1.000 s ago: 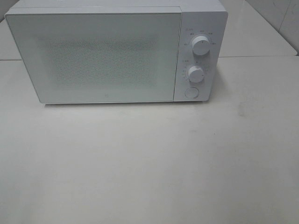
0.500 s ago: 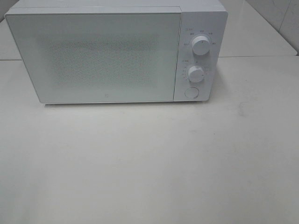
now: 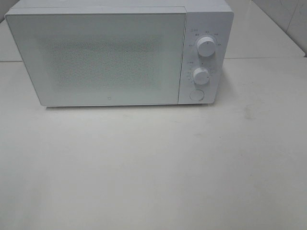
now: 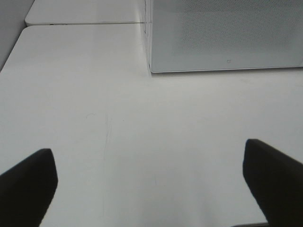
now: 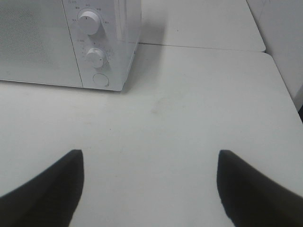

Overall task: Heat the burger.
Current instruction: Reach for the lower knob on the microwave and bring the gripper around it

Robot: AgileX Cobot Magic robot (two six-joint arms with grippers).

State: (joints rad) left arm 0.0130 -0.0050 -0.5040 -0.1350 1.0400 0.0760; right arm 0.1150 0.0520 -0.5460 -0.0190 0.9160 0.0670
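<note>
The burger is out of view in every frame. A white microwave (image 3: pixel 120 55) stands at the back of the table with its door (image 3: pixel 98 60) shut; two knobs (image 3: pixel 206 46) and a round button (image 3: pixel 196 95) sit on its right panel. My left gripper (image 4: pixel 151 175) is open over bare tabletop, short of the microwave's front left corner (image 4: pixel 154 66). My right gripper (image 5: pixel 149 182) is open too, with nothing between its fingers, in front of and to the right of the control panel (image 5: pixel 97 47). Neither gripper shows in the exterior high view.
The white table (image 3: pixel 153 167) stretches in front of the microwave. A second table surface (image 5: pixel 203 23) joins behind it, with a seam between them. A tiled wall (image 3: pixel 288 19) rises at the back right.
</note>
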